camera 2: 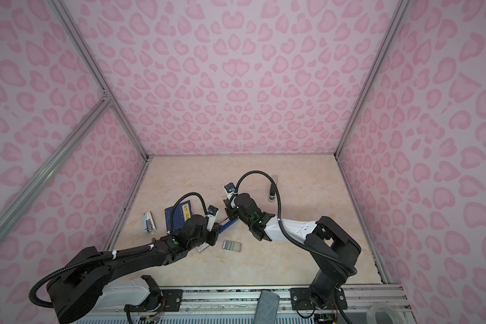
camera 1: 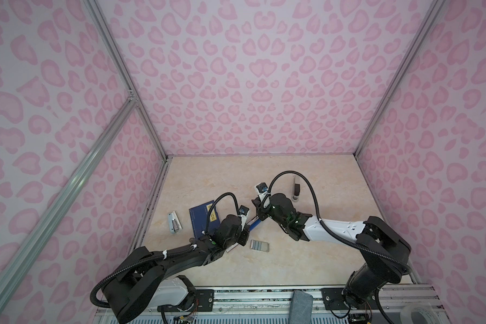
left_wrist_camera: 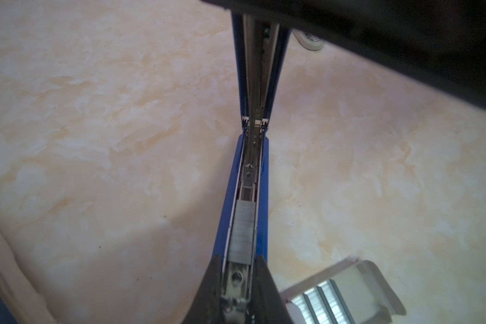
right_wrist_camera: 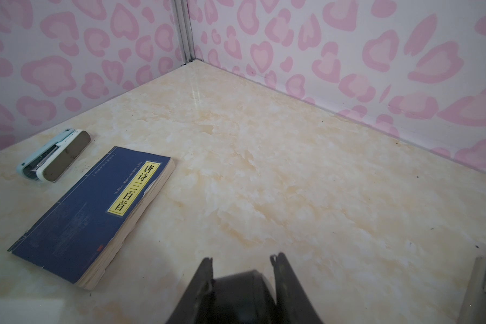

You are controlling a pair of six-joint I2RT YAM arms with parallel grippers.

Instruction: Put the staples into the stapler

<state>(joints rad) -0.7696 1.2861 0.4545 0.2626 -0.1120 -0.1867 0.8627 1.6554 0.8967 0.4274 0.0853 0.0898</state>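
1. While both arms meet over the marbled beige surface (camera 1: 292,266) (camera 2: 264,261) in both top views, the long blue stapler with a metal channel (camera 1: 255,223) (camera 2: 227,223) spans between them, just right of the dark blue paperback book (camera 1: 204,217) (camera 2: 177,214). The left hand (camera 1: 245,230) (camera 2: 215,229) is closed narrow on the stapler's end nearer the book, and the right hand (camera 1: 260,216) (camera 2: 230,214) grips its far end. The small pale card tray (camera 1: 260,246) (camera 2: 232,246) of grey staples lies flat, right of the book and nearer the robot's base, apart from both hands. A small pale-blue stapler (camera 1: 174,223) (camera 2: 148,223) lies left of the book.
2. In the left wrist view, the left hand's fingers (left_wrist_camera: 208,289) press both sides of the stapler's (left_wrist_camera: 264,182) lower half, whose cover is swung open and away. One grey strip of staples (left_wrist_camera: 243,232) sits in the open channel just ahead of the fingers. The tray (left_wrist_camera: 376,280) shows blurred beside the hand, with more strips in it.
3. In the right wrist view, a dark rounded piece fills the narrow gap between the right hand's (right_wrist_camera: 242,261) fingers (right_wrist_camera: 202,280). The book (right_wrist_camera: 96,213) lies flat, yellow label up, with the small pale-blue stapler (right_wrist_camera: 54,155) beyond it.
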